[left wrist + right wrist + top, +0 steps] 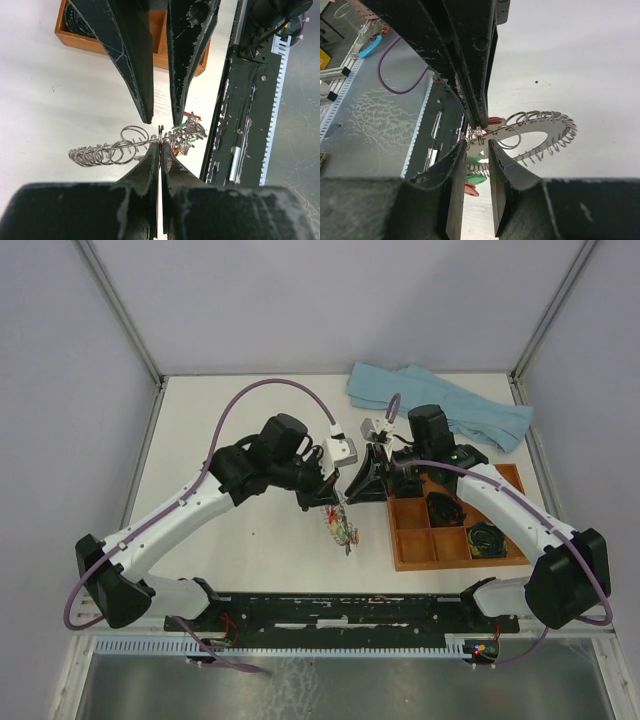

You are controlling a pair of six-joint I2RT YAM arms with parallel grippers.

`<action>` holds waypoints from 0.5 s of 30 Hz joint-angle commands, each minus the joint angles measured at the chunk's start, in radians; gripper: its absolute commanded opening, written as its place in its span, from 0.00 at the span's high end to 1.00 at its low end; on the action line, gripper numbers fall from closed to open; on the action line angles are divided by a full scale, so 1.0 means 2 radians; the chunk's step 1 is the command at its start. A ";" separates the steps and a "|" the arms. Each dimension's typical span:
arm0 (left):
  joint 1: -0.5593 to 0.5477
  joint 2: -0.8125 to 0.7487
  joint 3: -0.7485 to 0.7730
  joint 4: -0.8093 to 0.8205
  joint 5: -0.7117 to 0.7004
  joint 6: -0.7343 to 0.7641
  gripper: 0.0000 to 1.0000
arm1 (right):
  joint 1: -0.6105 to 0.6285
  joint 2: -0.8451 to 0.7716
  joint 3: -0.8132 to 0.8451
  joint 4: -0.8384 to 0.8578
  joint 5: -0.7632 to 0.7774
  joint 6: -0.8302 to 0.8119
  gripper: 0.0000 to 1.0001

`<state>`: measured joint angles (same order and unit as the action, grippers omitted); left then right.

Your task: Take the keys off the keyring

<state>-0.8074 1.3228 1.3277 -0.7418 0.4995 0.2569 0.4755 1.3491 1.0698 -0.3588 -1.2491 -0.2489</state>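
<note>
The left pincer (pixel 160 144) is clamped shut on the rim of the keyring (pixel 107 150), whose long side runs crosswise to its fingers. The right pincer (pixel 476 147), fingers apart, straddles the same rim from the opposite side. The keys (pixel 476 177) bunch just beside its tips, so it is the nearer one.

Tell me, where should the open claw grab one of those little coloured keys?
By its flat plastic head, from the side opposite the left gripper, which pinches the keyring at its rim. The keys hang clustered beside that pinch, heads outward, so the head looks the only free part.
</note>
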 commanded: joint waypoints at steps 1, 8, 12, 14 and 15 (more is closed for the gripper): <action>0.007 -0.025 -0.003 0.057 0.033 -0.003 0.97 | 0.002 -0.011 -0.003 0.039 -0.021 0.024 0.68; 0.010 -0.026 -0.010 0.070 0.043 -0.007 0.97 | 0.013 -0.005 -0.012 0.059 -0.017 0.037 0.69; 0.012 -0.026 -0.012 0.076 0.047 -0.009 0.97 | 0.017 -0.004 -0.013 0.063 -0.013 0.042 0.72; 0.013 -0.025 -0.012 0.076 0.048 -0.010 0.97 | 0.016 -0.005 -0.013 0.063 -0.014 0.042 0.79; 0.013 -0.026 -0.013 0.077 0.049 -0.010 0.97 | 0.016 -0.005 -0.013 0.064 -0.015 0.042 0.83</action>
<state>-0.7906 1.3117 1.2957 -0.6765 0.5529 0.2554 0.5022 1.3495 1.0447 -0.2802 -1.2560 -0.1818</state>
